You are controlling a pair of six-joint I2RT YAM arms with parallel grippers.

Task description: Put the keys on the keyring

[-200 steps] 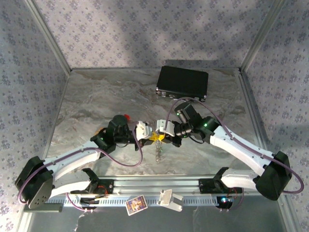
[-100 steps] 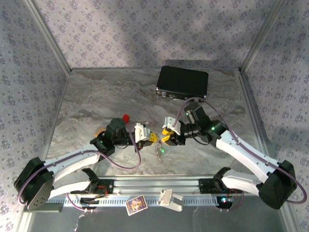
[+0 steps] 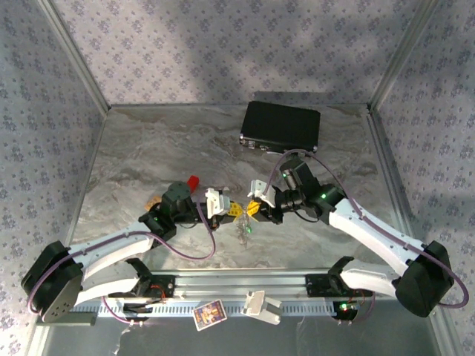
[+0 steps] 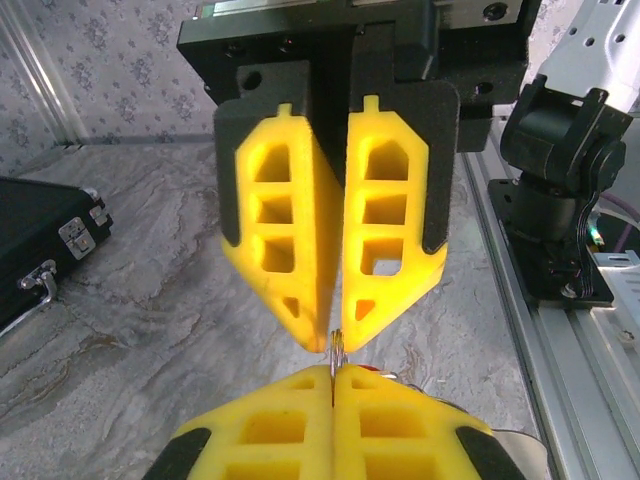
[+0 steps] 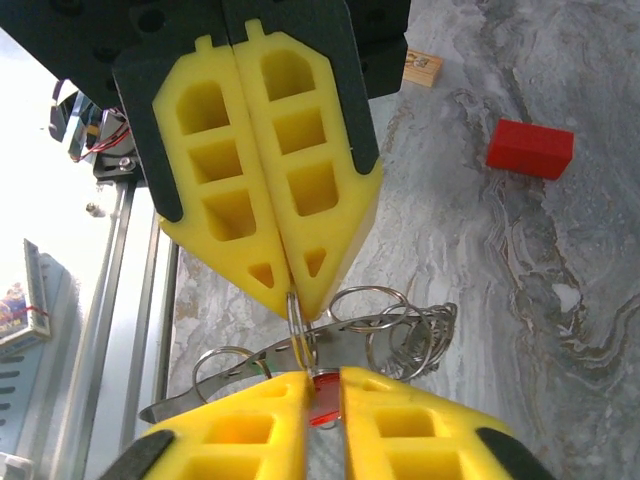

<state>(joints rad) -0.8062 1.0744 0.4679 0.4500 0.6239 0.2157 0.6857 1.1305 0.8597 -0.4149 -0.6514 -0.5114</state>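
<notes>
Left fingers (image 5: 250,190) pinch keyring (image 5: 350,328), right fingers (image 5: 240,440) slightly open at its end; red block (image 5: 530,148) apart.

Two arms folded inward, grippers nose to nose
Seen from above, the left arm (image 3: 111,245) runs from its base at the lower left up and rightward, and the right arm (image 3: 371,226) mirrors it from the lower right, its wrist slightly farther up. The left gripper (image 3: 230,211) and right gripper (image 3: 253,207) point straight at each other, yellow tips almost touching. In the left wrist view the left fingers (image 4: 270,425) press flat together; in the right wrist view the right pads (image 5: 240,430) sit with a narrow slit between them
</notes>
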